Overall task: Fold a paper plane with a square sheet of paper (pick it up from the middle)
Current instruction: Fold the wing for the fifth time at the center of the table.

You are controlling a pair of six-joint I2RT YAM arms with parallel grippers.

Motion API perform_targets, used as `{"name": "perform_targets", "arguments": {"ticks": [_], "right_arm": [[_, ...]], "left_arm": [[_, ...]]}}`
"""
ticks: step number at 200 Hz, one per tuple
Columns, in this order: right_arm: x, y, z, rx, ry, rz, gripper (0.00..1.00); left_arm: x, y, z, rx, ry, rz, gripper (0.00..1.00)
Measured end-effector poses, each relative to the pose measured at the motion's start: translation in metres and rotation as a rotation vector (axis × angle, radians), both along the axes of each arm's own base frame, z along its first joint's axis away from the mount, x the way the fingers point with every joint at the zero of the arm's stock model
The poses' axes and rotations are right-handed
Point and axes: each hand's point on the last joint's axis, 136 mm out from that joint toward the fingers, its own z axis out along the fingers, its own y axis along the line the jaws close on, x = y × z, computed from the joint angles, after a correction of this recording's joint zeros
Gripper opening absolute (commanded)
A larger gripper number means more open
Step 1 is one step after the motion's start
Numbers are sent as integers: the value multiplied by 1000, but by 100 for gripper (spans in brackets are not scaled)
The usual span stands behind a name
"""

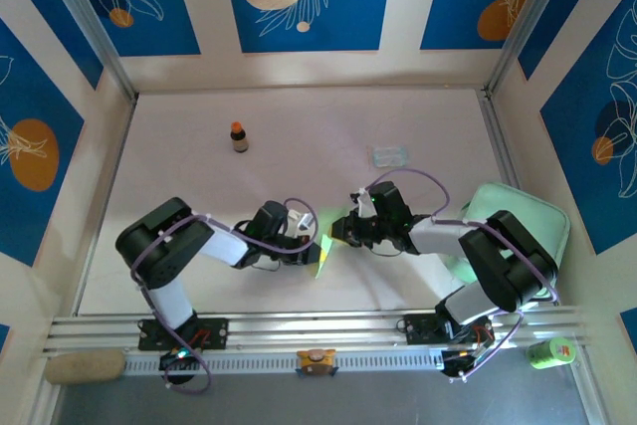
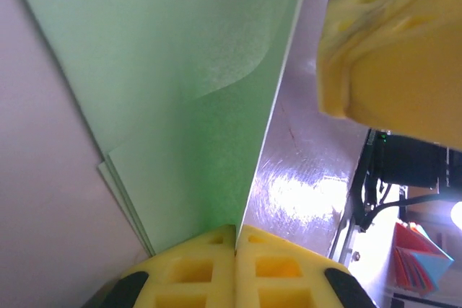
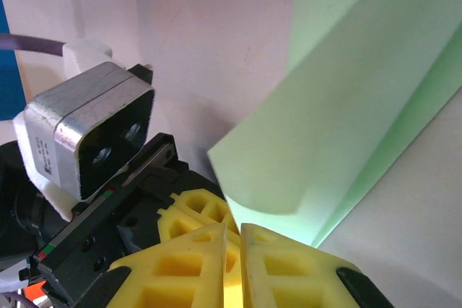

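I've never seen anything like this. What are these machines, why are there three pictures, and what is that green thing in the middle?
These are two robot arms bolted to the near edge of a white table. The wide picture looks down from above. The other two come from a small camera on each arm's wrist. Each arm ends in a yellow two-finger claw. The left claw is shut on a piece of green paper, already folded into layers, in the middle, and the right claw is slightly open beside it. Also there: a small brown bottle, a clear packet and a pale green tray by the right arm.
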Motion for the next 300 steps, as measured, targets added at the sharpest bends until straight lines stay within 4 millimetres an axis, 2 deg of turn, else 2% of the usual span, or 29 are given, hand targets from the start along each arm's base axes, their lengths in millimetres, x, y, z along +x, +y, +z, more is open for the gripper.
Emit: {"name": "perform_targets", "arguments": {"ticks": [52,100,220,300], "right_arm": [[0,1,2,12,-2,7,14],[6,11,4,31,5,39,14],[9,19,-11,36,49,80,13],[21,26,-23,52,73,99,12]], "left_arm": [[1,4,2,11,-14,21,0],[1,4,-3,13,6,31,0],[4,7,-2,-61,82,78,0],[7,11,-3,-67,117,117,0]]}}
